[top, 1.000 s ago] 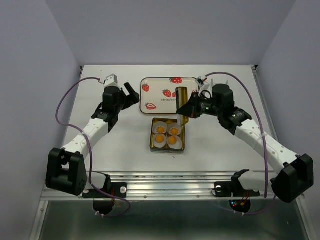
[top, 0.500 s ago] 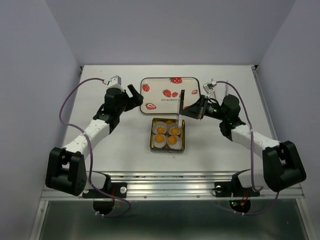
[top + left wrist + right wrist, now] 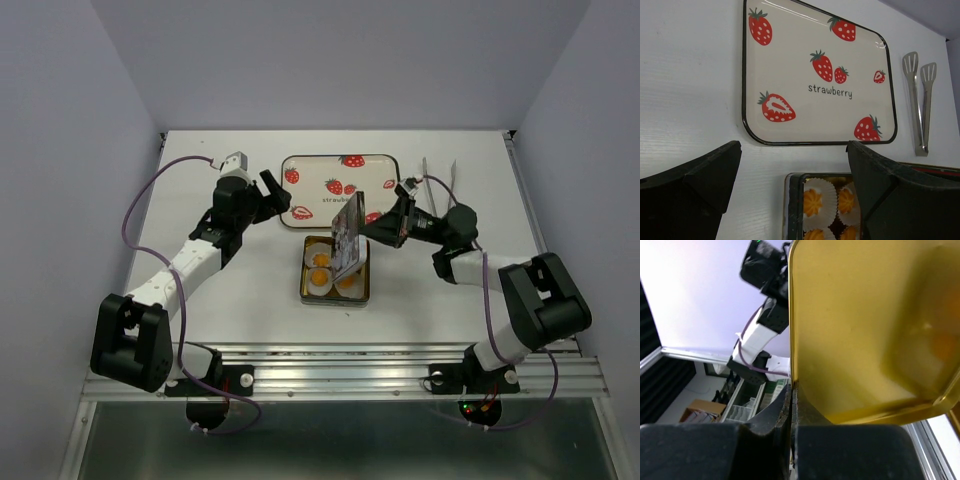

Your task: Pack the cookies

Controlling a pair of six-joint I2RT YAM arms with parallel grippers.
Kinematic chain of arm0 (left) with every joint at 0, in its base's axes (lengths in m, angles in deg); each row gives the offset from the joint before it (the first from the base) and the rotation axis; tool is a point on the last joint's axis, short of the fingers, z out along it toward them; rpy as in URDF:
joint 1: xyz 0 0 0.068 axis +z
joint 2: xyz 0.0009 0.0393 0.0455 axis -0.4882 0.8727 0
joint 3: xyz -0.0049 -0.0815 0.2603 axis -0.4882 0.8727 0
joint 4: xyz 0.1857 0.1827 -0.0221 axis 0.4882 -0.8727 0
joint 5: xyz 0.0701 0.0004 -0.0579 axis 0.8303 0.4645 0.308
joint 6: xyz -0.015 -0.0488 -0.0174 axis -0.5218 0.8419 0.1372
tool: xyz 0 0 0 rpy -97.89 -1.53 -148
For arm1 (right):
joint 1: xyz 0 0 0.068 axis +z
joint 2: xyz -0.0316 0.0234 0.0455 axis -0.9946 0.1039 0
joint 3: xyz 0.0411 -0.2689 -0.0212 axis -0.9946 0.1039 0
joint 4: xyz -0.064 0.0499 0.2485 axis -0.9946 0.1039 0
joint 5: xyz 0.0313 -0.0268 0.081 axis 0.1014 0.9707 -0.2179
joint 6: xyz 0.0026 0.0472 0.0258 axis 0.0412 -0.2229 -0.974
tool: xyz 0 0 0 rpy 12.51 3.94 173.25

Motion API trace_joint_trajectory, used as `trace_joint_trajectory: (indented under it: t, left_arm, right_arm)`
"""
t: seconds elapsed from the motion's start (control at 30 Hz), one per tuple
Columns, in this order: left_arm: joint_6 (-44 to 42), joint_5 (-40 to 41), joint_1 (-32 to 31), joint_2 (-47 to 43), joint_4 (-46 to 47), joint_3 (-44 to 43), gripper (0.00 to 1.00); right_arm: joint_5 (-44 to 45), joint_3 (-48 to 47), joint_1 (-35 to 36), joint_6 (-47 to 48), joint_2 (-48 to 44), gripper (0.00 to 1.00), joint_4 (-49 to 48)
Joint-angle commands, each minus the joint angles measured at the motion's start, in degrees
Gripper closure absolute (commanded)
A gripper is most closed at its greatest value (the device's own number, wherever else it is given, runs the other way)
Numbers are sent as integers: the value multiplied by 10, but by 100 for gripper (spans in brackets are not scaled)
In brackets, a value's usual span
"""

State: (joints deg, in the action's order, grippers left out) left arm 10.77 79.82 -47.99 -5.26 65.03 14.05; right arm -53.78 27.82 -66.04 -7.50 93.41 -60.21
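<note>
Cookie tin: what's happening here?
The right gripper is shut on the edge of the lid and holds it tilted above the open tin. Four cookies sit in paper cups inside the tin. The left gripper is open and holds nothing, hovering near the strawberry tray. Tongs lie beside the tray. The lid is not yet on.

Ahead of my left gripper [image 3: 794, 150]: four cookies [image 3: 812, 202], one tin [image 3: 786, 210], one tray [image 3: 790, 65], one tongs [image 3: 913, 100]. In my right gripper [image 3: 792, 405]: one lid [image 3: 865, 330].

Plain lavender walls [image 3: 350, 60] rise beyond the left end effector [image 3: 274, 193] and right end effector [image 3: 367, 231]; the white worktop [image 3: 250, 290] beneath them is evenly lit.
</note>
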Motion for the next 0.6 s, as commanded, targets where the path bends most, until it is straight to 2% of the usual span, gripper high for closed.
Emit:
trace_joint_trajectory:
  t: [0.0,0.13,0.27,0.4,0.57]
  left_arm:
    - [-6,3,-3,-6,26,4,1]
    - [-4,-4,-6,-1,25,1,1]
    - [-3,-4,-12,-1,25,3,1]
    - [-3,0,-18,-5,23,2,1]
    - [-4,10,-27,-8,16,-1,1]
  right_arm:
    - [-13,28,-13,8,-50,99,-182]
    - [-1,72,-19,-19,-59,99,-230]
    - [8,102,-24,-25,-62,99,-235]
    - [11,113,-30,-62,-35,99,-310]
    - [17,136,-44,-75,-3,96,-328]
